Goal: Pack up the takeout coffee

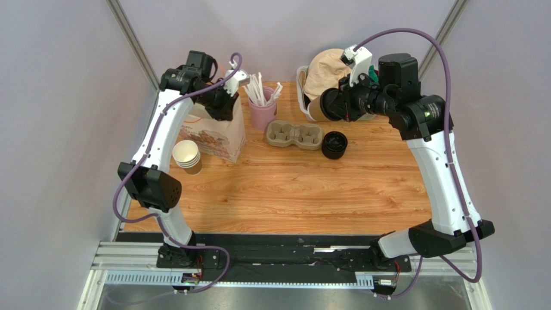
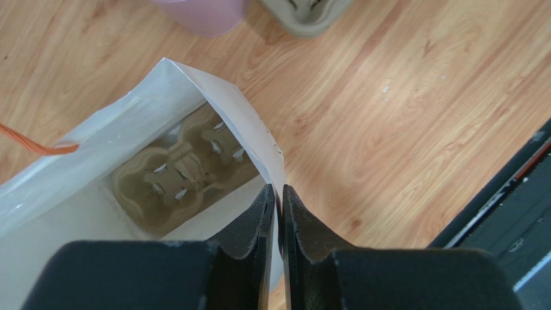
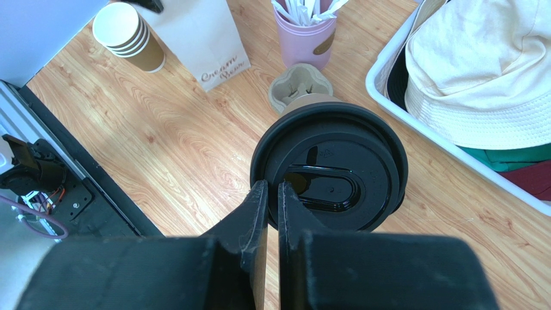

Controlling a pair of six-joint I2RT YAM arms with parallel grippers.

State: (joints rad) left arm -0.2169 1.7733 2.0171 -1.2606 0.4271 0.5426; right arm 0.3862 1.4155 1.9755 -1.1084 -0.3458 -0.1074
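The takeout coffee (image 3: 330,165), a brown paper cup under a black lid, hangs in the air over the table's back right. My right gripper (image 3: 271,187) is shut on the lid's rim. In the top view the cup (image 1: 314,111) sits at the right gripper (image 1: 321,105), near the white bin. My left gripper (image 2: 279,188) is shut on the top edge of the white paper bag (image 2: 213,87) and holds it open. A pulp cup carrier (image 2: 181,174) lies in the bag's bottom. The bag (image 1: 216,139) stands at the back left under the left gripper (image 1: 226,105).
A second pulp carrier (image 1: 294,134) and a stack of black lids (image 1: 334,144) lie mid-table. A pink cup of stirrers (image 1: 262,110) stands behind them. A stack of lidless paper cups (image 1: 187,157) is left of the bag. A white bin (image 3: 388,97) holds a cream hat.
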